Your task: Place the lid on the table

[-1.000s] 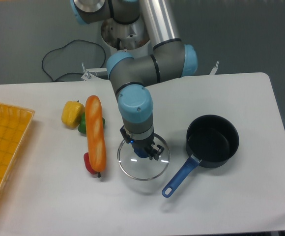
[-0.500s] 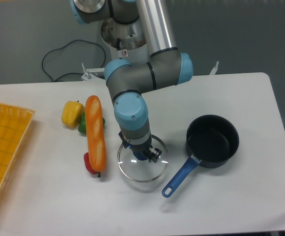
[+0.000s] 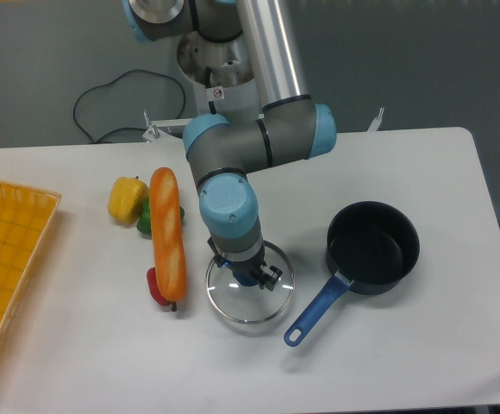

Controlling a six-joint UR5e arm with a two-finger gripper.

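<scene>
The jaws gripped the blue knob of the round clear glass lid, low over the middle of the white counter. Letting go early could make it clatter against the long orange bread loaf.

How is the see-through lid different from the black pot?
The lid is clear glass and flat; the pot is dark and deep. The lid has a blue centre knob under the tool; the pot has a long blue handle and sits untouched. Both are round.

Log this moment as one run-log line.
phase: setting lid down | gripper: on knob of lid | lid: low over table, contact unclear | pot: uncovered, to the right
</scene>
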